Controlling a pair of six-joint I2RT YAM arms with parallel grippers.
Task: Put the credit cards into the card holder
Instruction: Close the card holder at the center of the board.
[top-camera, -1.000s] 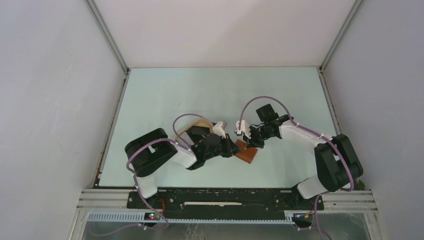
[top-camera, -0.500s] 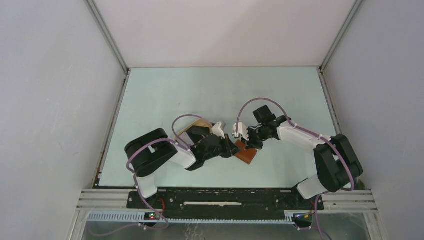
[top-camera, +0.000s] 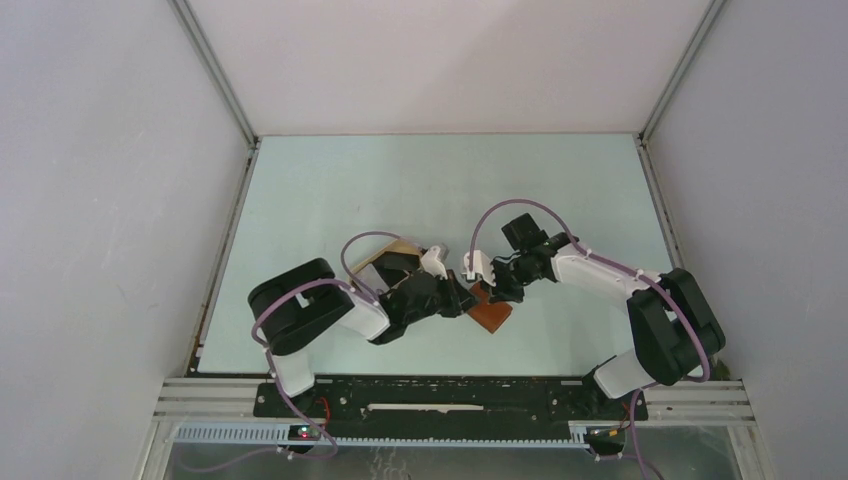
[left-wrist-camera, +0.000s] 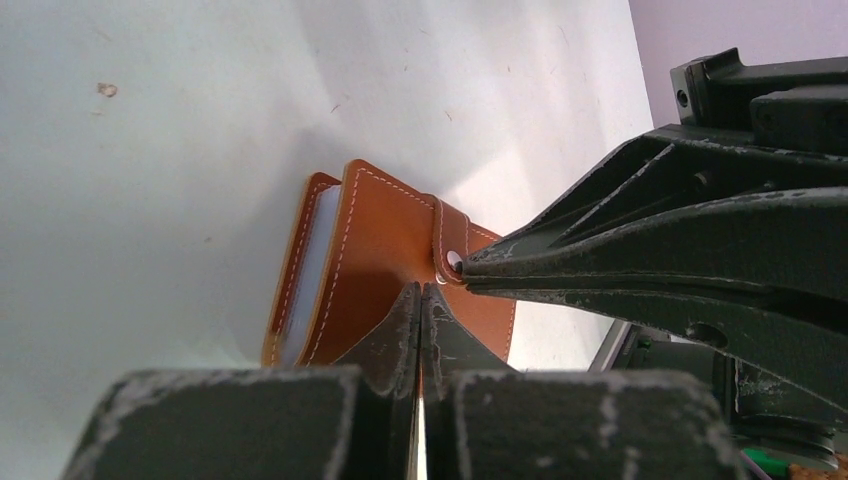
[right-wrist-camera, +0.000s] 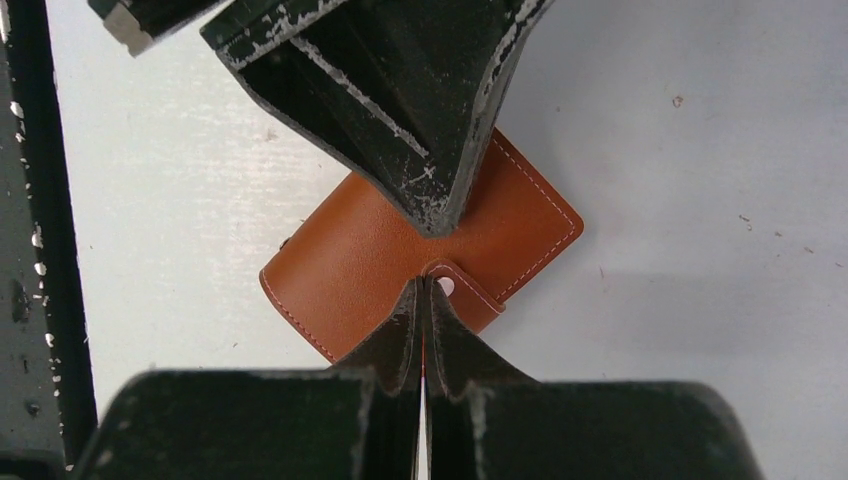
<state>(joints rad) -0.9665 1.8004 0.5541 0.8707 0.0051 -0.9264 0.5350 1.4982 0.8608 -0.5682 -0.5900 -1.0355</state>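
Observation:
The card holder (top-camera: 492, 315), a brown leather wallet, lies folded shut on the table between both arms. My left gripper (top-camera: 468, 297) is shut, with its tips resting on the wallet's cover (left-wrist-camera: 370, 250) just left of the strap. My right gripper (top-camera: 491, 293) is shut too, and its tips (right-wrist-camera: 422, 283) touch the strap beside the round snap stud (right-wrist-camera: 446, 286). In the left wrist view the right gripper's fingers (left-wrist-camera: 640, 270) come in from the right and end at the stud. Pale layers (left-wrist-camera: 303, 275) show between the covers. Otherwise the credit cards are hidden.
A beige tray (top-camera: 402, 244) lies partly under the left arm's wrist. Grey enclosure walls stand on three sides, with aluminium rails along the table's left and right edges. The arm bases sit on the black bar (top-camera: 450, 398) at the near edge.
The right gripper has moved left and slightly nearer, onto the wallet's strap. The wallet has shifted a little toward the near edge. The left gripper has barely moved.

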